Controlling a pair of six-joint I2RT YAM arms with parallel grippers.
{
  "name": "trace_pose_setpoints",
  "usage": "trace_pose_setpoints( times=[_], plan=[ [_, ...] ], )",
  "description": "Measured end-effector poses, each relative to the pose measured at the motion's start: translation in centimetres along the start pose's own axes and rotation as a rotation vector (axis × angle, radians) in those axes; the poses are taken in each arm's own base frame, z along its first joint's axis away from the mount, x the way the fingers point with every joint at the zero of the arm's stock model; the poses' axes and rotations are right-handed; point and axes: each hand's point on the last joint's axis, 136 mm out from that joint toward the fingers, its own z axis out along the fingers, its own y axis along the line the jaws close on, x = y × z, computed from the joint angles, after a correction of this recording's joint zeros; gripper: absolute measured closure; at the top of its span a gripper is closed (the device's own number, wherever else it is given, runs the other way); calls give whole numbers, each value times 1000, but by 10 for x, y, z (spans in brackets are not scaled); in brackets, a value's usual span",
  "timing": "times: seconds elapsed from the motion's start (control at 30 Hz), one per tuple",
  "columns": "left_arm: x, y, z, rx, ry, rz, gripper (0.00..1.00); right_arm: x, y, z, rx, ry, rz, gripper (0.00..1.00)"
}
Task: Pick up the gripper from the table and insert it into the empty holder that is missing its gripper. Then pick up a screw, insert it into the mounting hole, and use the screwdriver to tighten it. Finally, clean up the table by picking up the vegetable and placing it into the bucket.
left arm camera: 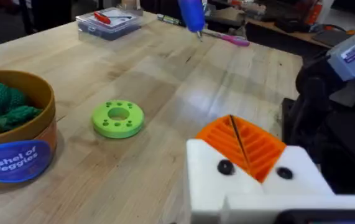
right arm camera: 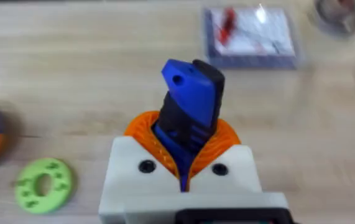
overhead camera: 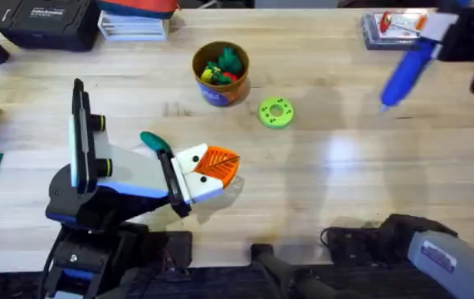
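While the left arm lies low over the near-left part of the table (overhead camera: 320, 174), its left gripper (overhead camera: 217, 166) points rightward with its two orange ribbed pads (left arm camera: 244, 146) pressed flat together, nothing between them; in the left wrist view the white mounts below them each show a dark screw. A dark green toy vegetable lies on the wood just behind that gripper, touching the arm's white body. Farther back, near the middle, stands the bucket (overhead camera: 220, 75), its blue label reading "Bushel of Veggies", with green, yellow and red vegetables (overhead camera: 222, 66) inside. Just to its right and a little nearer lies a round green disc (overhead camera: 276, 112), flat on the wood and apart from the bucket. At the far right, the right gripper (right arm camera: 183, 140) hangs above the table, its orange pads clamped around the blue screwdriver (overhead camera: 407, 71), which slants down to the left with its thin tip above the wood. Behind it sits a clear plastic box (overhead camera: 394, 29) with red parts inside.
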Motion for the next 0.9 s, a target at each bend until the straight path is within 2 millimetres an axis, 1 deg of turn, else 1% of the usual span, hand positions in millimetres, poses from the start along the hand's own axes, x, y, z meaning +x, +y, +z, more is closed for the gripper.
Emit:
trace_pose_setpoints(
  times=[0.1, 0.17, 0.27, 0.3, 0.4, 0.53, 0.7, 0.8, 0.9],
  plan=[
    [0, 0, 0, 0, 0, 0, 995, -27, 52, -16, -135, -171, -54, 975],
    [0, 0, 0, 0, 0, 0, 995, -45, 90, -32, -245, -301, -84, 975],
    [0, 0, 0, 0, 0, 0, 995, -60, 142, -55, -404, -448, -118, 975],
    [0, 0, 0, 0, 0, 0, 995, -61, 186, -73, -551, -528, -134, 975],
    [0, 0, 0, 0, 0, 0, 995, -57, 216, -85, -662, -554, -123, 975],
    [0, 0, 0, 0, 0, 0, 995, -62, 251, -112, -794, -620, -107, 975],
    [0, 0, 0, 0, 0, 0, 995, -65, 288, -147, -963, -700, -116, 975],
    [0, 0, 0, 0, 0, 0, 995, -59, 310, -165, -1092, -725, -149, 975],
    [0, 0, 0, 0, 0, 0, 995, -51, 324, -178, -1193, -735, -184, 975]
  ],
)
